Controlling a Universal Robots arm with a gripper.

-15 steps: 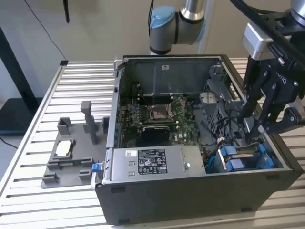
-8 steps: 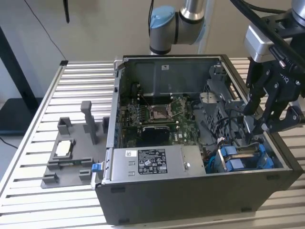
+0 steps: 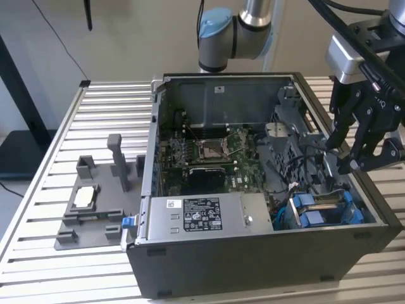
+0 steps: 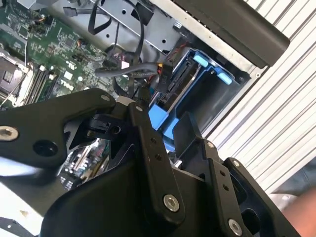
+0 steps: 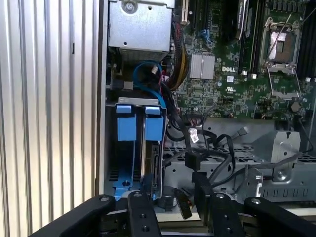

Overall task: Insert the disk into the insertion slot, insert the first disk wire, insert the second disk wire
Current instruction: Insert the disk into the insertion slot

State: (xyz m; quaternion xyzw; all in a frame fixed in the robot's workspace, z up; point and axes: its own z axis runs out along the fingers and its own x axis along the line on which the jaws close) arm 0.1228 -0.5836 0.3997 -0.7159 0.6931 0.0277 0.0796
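The disk (image 3: pixel 330 204) sits on edge in the insertion slot (image 3: pixel 354 215), between blue plastic tabs at the case's corner on the exterior view's right. In the first wrist view the disk's (image 5: pixel 151 168) dark connector edge shows beside the slot's blue tabs (image 5: pixel 126 129). Loose black disk wires (image 5: pixel 197 159) with connectors lie over the metal cage beside it. My gripper (image 3: pixel 343 158) hangs above the case, over the cables near the slot, open with nothing between its fingers. The second wrist view shows the gripper (image 4: pixel 160 116) just above the disk (image 4: pixel 180 81).
The open computer case (image 3: pixel 253 259) stands on a slatted metal table (image 3: pixel 57 158). Inside are the motherboard (image 3: pixel 209 152) and a long silver box (image 3: pixel 202 215) with a label. A grey fixture (image 3: pixel 95 209) holding a small silver chip (image 3: pixel 85 197) sits on the exterior view's left.
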